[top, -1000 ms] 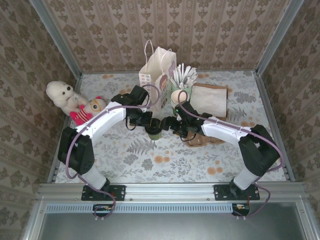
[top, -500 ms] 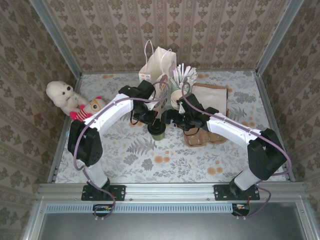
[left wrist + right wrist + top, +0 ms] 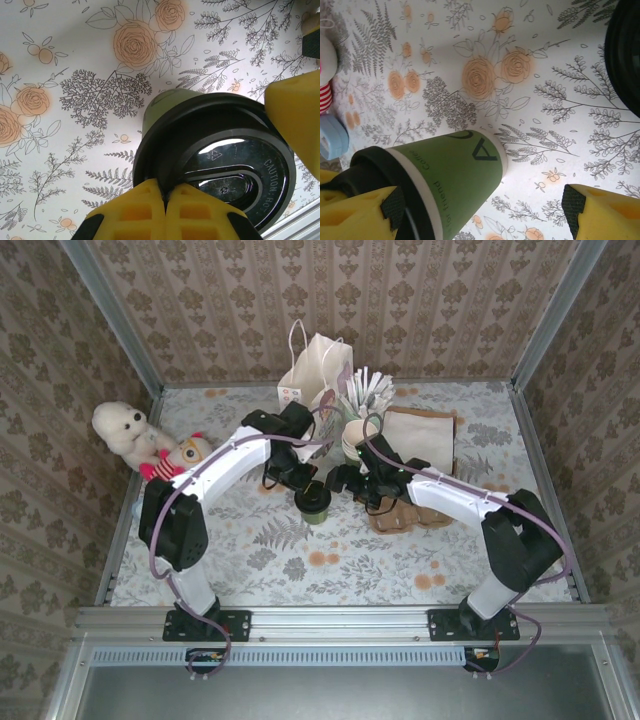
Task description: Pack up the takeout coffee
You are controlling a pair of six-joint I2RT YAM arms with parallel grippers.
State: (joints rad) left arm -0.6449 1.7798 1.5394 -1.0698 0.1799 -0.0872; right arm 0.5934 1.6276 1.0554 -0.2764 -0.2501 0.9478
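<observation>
Top external view has the coffee (image 3: pixel 314 502) upright near the middle of the counter (image 3: pixel 250 545), a green cup under a black lid, between the ends of the two arms. The left arm (image 3: pixel 225 472) reaches in from the left and bends over it. The right arm (image 3: pixel 452 500) comes in from the right and ends just beside the cup. Behind them a paper bag (image 3: pixel 318 368) stands at the back edge, with a bunch of white sticks (image 3: pixel 370 390) to its right. Plush toys (image 3: pixel 125 428) lie at the left edge.

Left wrist view looks down on the lid (image 3: pixel 225 170). The left jaws are closed tight, their yellow pads (image 3: pixel 145 210) pressed together right at the lid's near rim. Whether the rim is nipped between them I cannot tell. A yellow pad of the other arm shows beside the lid's right edge.

Right wrist view has the right jaws wide. One pad lies against the cup's lid end. The other is well apart from the cup, with bare flowered counter between them. The cup's green wall carries dark print.
</observation>
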